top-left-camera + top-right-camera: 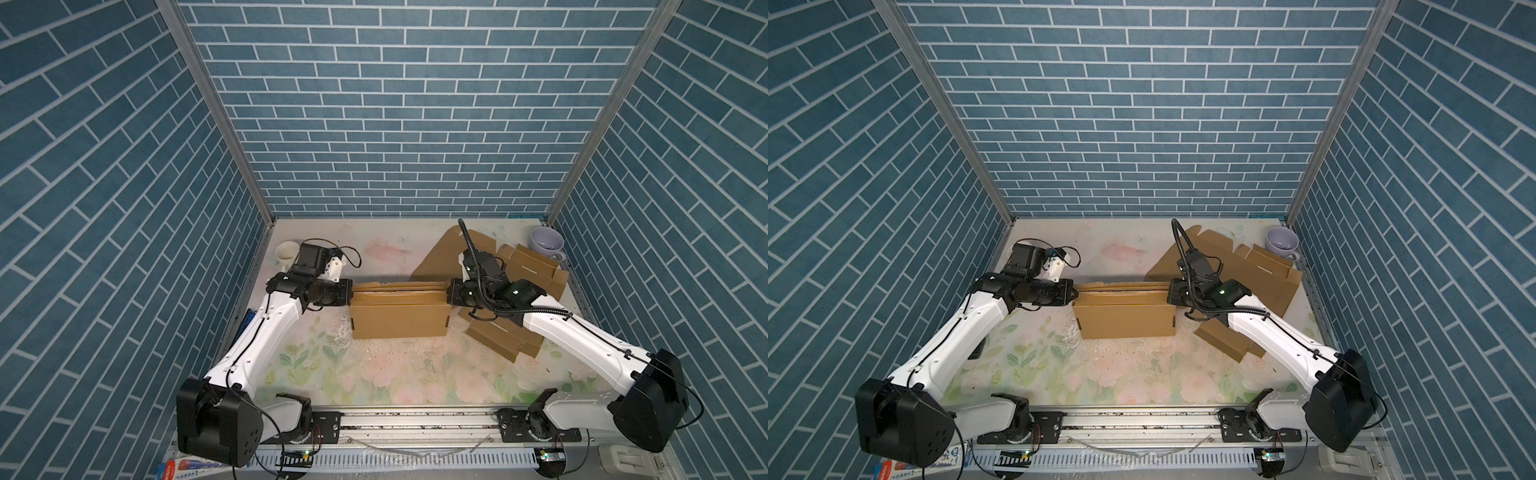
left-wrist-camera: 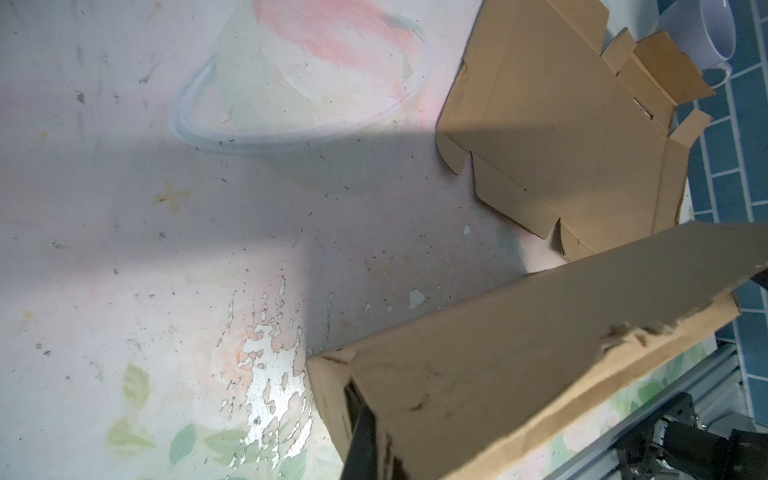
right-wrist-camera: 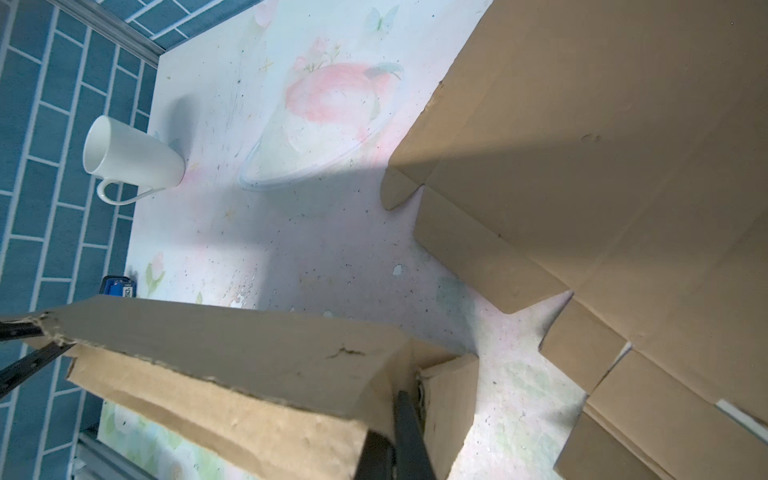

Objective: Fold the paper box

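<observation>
jaws of the left arm [image 1: 270,328] are pressed together on the left end of the paper box [image 1: 399,328]. in the left wrist view a dark finger [image 2: 361,436] sits against the inside of the end wall, with the cardboard [image 2: 498,374] folded over it. jaws of the right arm [image 1: 582,345] are likewise nipped on the opposite end. the right wrist view shows a black finger [image 3: 409,428] tight against the end wall of the box [image 3: 249,365], with cardboard caught between the fingers.

the box stands near the middle of the floral worktop [image 1: 395,374], held between the two arms. in both top views one long plain side faces the rail at the front. layered cardboard edges run along its far upper side [image 1: 1125,286]. one upper edge looks ragged in both wrist views.

flat cardboard sheets [image 1: 532,266] lie behind and under the right arm, spread toward the far right corner, apart from the box [image 3: 623,145]. a lavender mug [image 1: 546,243] stands in that corner just beyond the sheets. a white mug [image 1: 286,252] stands at the far left beside the left arm's wrist, well clear of the box [image 3: 133,160].
</observation>
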Robot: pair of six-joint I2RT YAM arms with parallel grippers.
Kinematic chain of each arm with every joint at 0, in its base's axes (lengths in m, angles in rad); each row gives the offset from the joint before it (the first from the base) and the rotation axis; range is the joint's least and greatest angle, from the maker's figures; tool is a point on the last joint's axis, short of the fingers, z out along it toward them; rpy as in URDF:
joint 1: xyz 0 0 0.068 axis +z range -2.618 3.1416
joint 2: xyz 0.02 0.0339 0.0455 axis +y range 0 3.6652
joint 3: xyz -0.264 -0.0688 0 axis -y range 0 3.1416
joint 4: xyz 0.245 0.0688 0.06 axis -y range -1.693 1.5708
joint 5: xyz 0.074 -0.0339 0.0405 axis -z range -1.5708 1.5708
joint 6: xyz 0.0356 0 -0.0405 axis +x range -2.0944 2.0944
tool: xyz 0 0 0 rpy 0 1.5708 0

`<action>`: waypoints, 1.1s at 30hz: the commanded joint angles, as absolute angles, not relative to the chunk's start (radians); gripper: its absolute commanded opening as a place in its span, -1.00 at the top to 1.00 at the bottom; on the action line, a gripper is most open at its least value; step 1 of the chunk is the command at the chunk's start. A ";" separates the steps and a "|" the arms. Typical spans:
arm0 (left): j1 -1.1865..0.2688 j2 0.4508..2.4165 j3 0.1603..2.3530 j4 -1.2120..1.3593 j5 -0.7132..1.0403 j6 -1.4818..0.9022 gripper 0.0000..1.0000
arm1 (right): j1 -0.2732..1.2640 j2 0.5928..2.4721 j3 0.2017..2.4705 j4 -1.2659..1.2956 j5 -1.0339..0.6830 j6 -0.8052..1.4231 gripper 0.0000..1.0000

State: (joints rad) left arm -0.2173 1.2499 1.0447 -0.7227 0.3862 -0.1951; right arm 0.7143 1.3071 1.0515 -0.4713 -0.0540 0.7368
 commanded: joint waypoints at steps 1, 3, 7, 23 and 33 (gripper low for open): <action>-0.216 1.258 0.995 -0.785 0.373 -0.208 1.00 | 0.705 1.317 1.035 -0.517 -0.242 0.748 0.66; -0.216 1.254 0.988 -0.788 0.362 -0.203 1.00 | 0.667 1.302 1.047 -0.518 -0.301 0.698 0.39; -0.216 1.246 0.979 -0.787 0.343 -0.196 1.00 | 0.598 1.263 1.123 -0.609 -0.332 0.433 -0.20; -0.224 1.247 0.982 -0.773 0.336 -0.188 1.00 | 0.807 1.488 1.409 -0.730 -0.156 -0.564 -0.86; -0.232 1.251 0.982 -0.786 0.322 -0.180 1.00 | 0.891 1.612 1.457 -0.744 -0.107 -0.682 -0.80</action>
State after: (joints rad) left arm -0.2256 1.2232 1.0073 -0.6754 0.3557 -0.1902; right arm 0.8661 1.6047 1.4174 -0.7292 -0.1513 -0.5835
